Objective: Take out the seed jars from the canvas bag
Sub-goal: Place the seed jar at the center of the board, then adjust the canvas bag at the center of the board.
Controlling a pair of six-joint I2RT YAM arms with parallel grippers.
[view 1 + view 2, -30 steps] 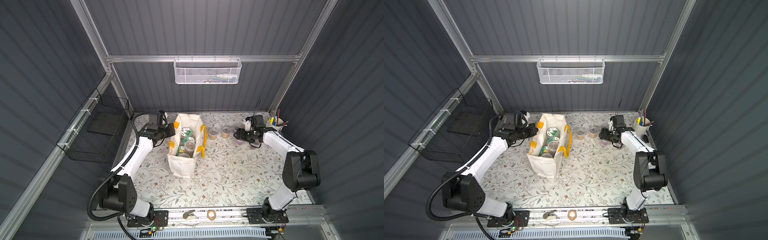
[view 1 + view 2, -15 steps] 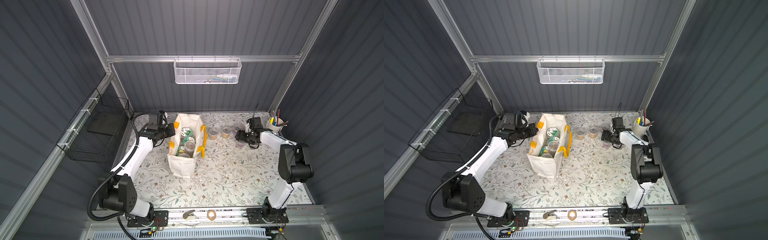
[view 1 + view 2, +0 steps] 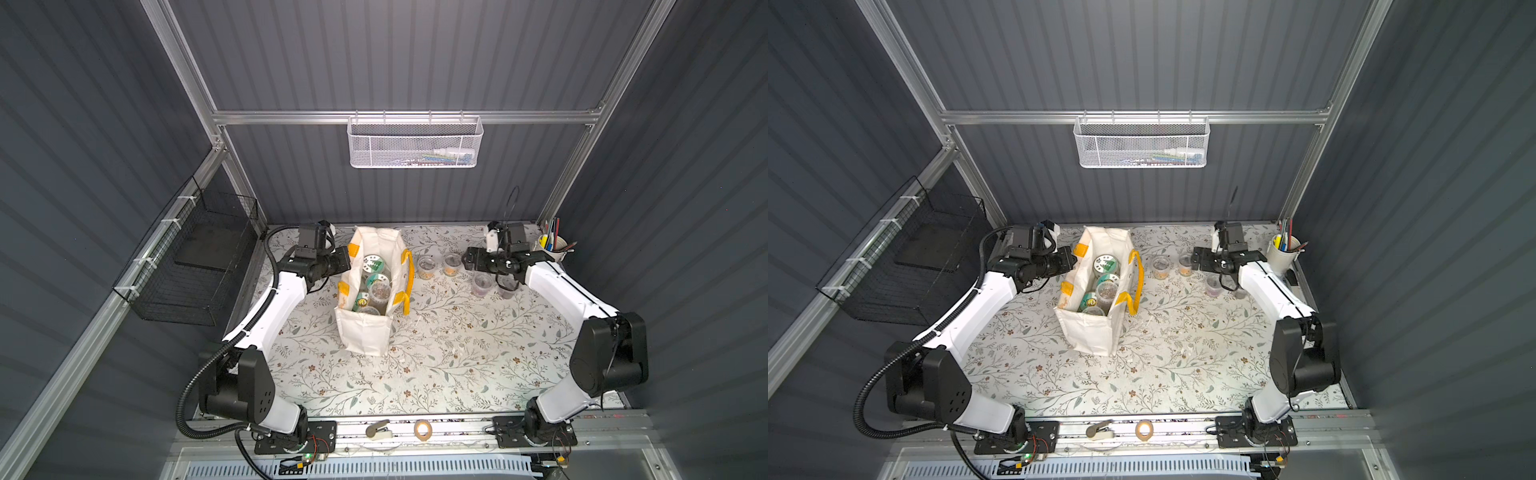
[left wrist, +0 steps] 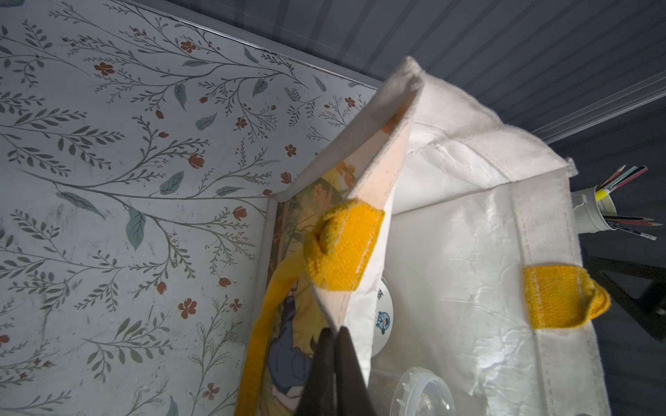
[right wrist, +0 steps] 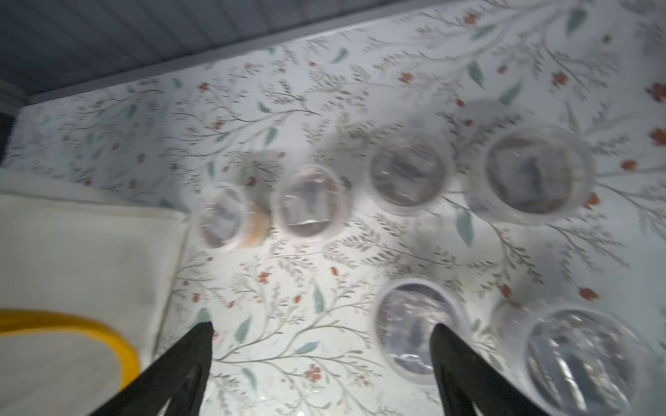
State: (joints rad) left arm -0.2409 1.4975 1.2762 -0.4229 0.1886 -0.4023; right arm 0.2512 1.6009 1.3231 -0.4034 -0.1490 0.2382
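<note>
The off-white canvas bag (image 3: 365, 332) (image 3: 1088, 332) stands left of the middle, its mouth open. My left gripper (image 4: 333, 331) (image 3: 347, 259) is shut on the bag's left rim (image 4: 360, 324), just below a yellow handle patch (image 4: 342, 248). Several seed jars sit inside the bag: pictured lids (image 3: 372, 264) and a clear lid (image 4: 421, 392) show. Several small clear-lidded seed jars (image 5: 310, 200) (image 3: 426, 266) stand on the table right of the bag. My right gripper (image 5: 322, 327) (image 3: 468, 259) hovers open over them and holds nothing. One finger (image 5: 454, 360) crosses in front of a jar (image 5: 407, 317).
A white pen cup (image 3: 552, 245) (image 4: 591, 212) stands in the back right corner, close behind my right arm. A black wire basket (image 3: 199, 266) hangs on the left wall and a white mesh basket (image 3: 413, 143) on the back wall. A tape roll (image 3: 422, 428) lies on the front rail.
My right gripper has opened wider and risen slightly over the jars on the table. The left gripper has kept its hold on the bag's rim.
</note>
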